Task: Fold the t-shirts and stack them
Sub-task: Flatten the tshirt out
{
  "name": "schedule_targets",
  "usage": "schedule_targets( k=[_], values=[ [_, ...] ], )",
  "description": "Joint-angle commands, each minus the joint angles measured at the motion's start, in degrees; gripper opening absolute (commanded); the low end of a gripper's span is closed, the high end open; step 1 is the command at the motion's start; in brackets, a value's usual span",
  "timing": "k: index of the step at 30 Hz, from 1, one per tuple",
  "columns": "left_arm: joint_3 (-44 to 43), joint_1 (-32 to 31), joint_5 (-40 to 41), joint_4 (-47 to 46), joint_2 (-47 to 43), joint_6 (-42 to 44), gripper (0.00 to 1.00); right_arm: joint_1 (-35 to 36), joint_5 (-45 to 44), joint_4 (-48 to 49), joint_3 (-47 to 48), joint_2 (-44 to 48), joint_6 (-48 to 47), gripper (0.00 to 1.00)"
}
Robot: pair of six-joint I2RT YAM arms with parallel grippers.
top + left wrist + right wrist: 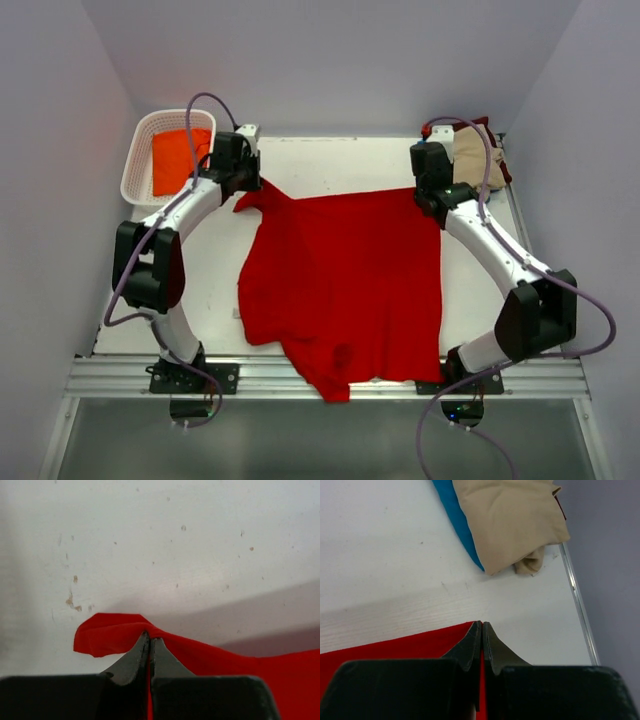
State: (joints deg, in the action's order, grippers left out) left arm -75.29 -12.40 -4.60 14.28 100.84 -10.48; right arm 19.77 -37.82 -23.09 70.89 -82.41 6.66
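A large bright red t-shirt point(345, 285) lies spread over the middle of the table, its lower part hanging over the near edge. My left gripper point(246, 186) is shut on its far left corner point(107, 635). My right gripper point(428, 196) is shut on its far right corner point(420, 645). An orange t-shirt point(178, 158) lies in the white basket point(137, 170) at the far left. A beige t-shirt point(512, 520) lies folded on a blue one point(457, 522) at the far right corner, with maroon cloth point(487, 127) showing at the pile's edge.
The table's metal right edge point(577, 605) runs close beside the pile. Bare white table point(340, 165) lies beyond the red shirt between the two grippers. The aluminium front rail point(260, 378) is under the hanging cloth.
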Motion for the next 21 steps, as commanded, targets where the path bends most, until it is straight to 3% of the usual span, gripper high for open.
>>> schedule_targets(
  k=[1,13,18,21],
  values=[
    [-8.4,0.5,3.1,-0.9,4.6,2.0,0.0,-1.3,-6.0,4.3,4.9,-4.9,1.7,0.0],
    [-39.0,0.6,-0.7,4.5,29.7,1.2,0.0,-1.6,-16.5,3.2,17.2,-22.6,6.9,0.0],
    [-38.4,0.6,-2.7,3.0,26.3,0.6,0.0,-1.6,-13.9,2.7,18.4,-22.8,7.9,0.0],
    [-32.3,0.6,-7.9,1.4,17.2,1.2,0.0,-1.6,-1.6,8.0,13.6,-14.9,3.3,0.0]
  ],
)
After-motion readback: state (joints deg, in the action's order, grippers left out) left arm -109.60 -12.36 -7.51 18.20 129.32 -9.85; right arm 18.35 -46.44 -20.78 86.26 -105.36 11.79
